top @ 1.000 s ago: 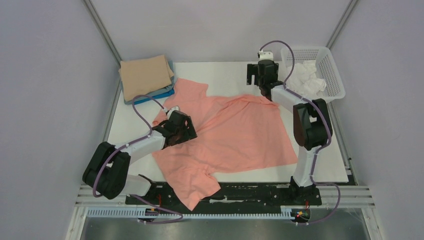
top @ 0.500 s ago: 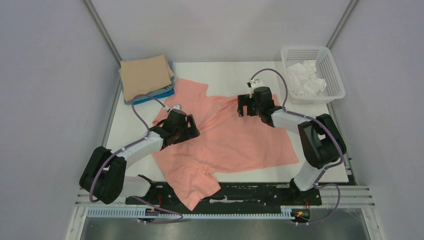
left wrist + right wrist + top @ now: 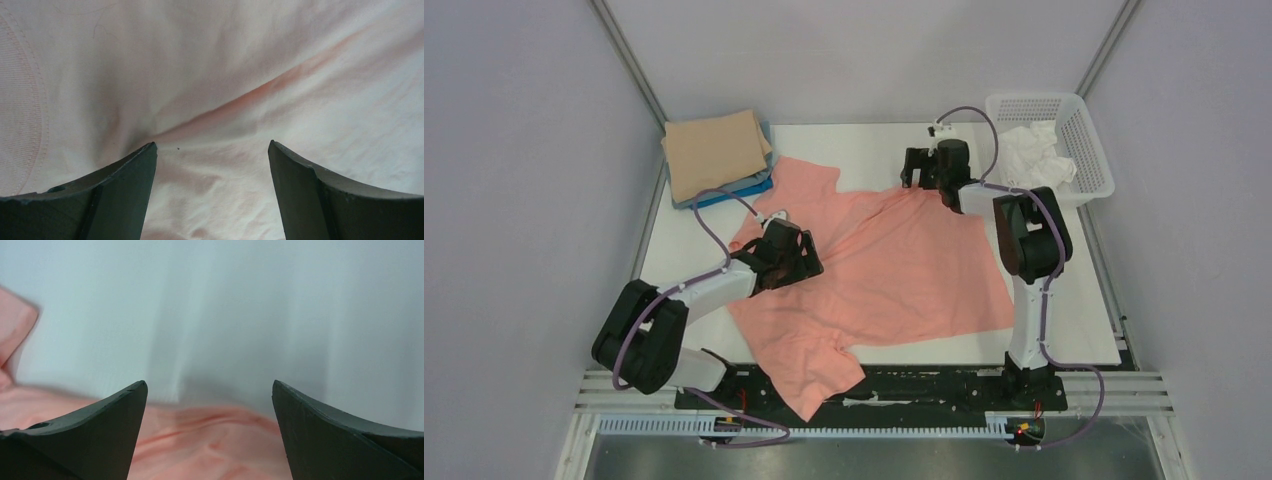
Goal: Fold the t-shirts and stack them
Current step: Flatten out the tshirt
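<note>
Wrinkled salmon-pink t-shirt (image 3: 894,270) lies spread just right of folded stack (image 3: 714,152). Near stack, left gripper (image 3: 211,150) sits on cloth, fingers wide apart, empty. Far from stack, right gripper (image 3: 209,390) same, at far edge. Judgement: take deep bite of edge, pull evenly.

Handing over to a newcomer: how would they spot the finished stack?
Go to the table's far left corner. A folded stack lies there, tan t-shirt on top, blue edge beneath. Unlike the spread salmon-pink t-shirt, it is a neat rectangle.

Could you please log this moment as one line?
pink t-shirt: spread, unfolded | left gripper: open over it | right gripper: open at its far edge | folded stack: far-left corner
</note>
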Robot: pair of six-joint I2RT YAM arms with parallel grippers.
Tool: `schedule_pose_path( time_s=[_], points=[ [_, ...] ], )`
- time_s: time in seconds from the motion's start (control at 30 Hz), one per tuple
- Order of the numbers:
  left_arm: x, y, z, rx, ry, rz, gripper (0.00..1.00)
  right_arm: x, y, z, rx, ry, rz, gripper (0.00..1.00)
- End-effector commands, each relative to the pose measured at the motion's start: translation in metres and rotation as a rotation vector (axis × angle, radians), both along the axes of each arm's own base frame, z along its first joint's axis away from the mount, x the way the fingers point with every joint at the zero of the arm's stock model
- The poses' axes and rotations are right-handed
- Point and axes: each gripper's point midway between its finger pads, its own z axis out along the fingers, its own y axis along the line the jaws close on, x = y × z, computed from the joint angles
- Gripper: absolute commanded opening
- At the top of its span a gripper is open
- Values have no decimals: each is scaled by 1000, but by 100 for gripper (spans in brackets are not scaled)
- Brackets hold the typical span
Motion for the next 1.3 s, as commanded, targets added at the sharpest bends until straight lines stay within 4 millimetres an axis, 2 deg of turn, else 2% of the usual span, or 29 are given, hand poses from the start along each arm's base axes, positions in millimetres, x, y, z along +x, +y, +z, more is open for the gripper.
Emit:
schedule_pose_path(
  time_s=[0.0, 0.07, 0.13, 0.23, 0.3, 0.37, 0.43, 0.5, 0.57, 0.7, 0.87, 0.97, 1.1, 1.27],
  points=[
    [9, 9, 2, 56, -20, 16, 88, 58, -1, 61, 78, -206, 21, 98],
    [11, 10, 8, 58, -32, 18, 88, 62, 6, 77, 65, -221, 66, 98],
    [15, 10, 19, 53, -62, 19, 88, 53, 9, 92, 60, -227, 106, 98],
    [23, 5, 42, 27, -121, 15, 88, 20, 6, 102, 22, -222, 120, 98],
    [29, 7, 57, 27, -159, 27, 88, -8, 1, 100, -19, -171, 98, 98],
    [36, 12, 69, 40, -198, 60, 89, -39, -4, 91, -61, -104, 55, 98],
    [41, 17, 74, 47, -209, 84, 89, -79, -7, 64, -108, -15, 51, 98],
    [45, 21, 74, 50, -204, 107, 89, -109, -11, 48, -98, 28, 34, 98],
    [50, 20, 70, 32, -196, 104, 91, -139, -21, 29, -74, 74, 1, 98],
    [61, 15, 48, 0, -134, 95, 91, -176, -38, 10, -80, 109, -37, 98],
    [71, -2, 9, -42, -18, 70, 91, -189, -69, -14, -145, 168, -135, 98],
    [80, -6, -8, -25, 29, 71, 91, -190, -74, -30, -105, 229, -137, 98],
    [100, -13, -16, -14, 44, 60, 91, -185, -90, -40, -145, 266, -195, 98],
    [136, -32, -22, -31, 56, 23, 91, -175, -118, -37, -117, 270, -308, 98]
  ],
)
